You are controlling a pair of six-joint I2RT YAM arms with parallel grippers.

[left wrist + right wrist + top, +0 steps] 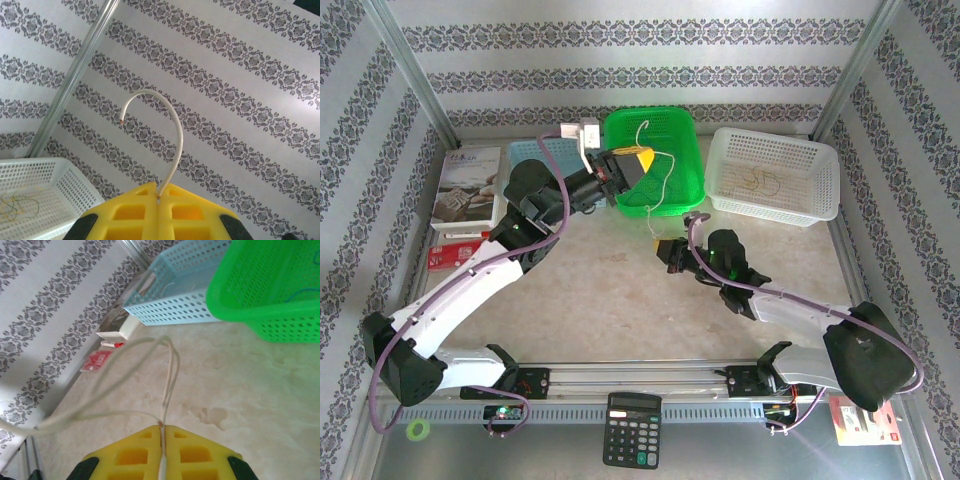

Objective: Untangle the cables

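L gripper: yellow fingers pressed together, clamped on the pale cable. In the wrist view the cable leaves the seam between the tips, rises and hooks over to a cut end against the patterned wall. From above, the L gripper hangs over the green basket, w/ the pale cable sticking up from it, bending right and dropping past the basket's front rim twd the R arm.

R gripper: yellow fingers also closed tight, pinching the pale cable at the seam. It goes up from the tips and loops back left, blurred. Both grips are on one piece. From above, the R gripper sits low over the table, just in front of the green basket.

Further out: thin yellow-tan cables lie in the white basket, right of the green one. A blue basket stands left of the green basket. A calculator lies at the near edge betw. the arm bases.
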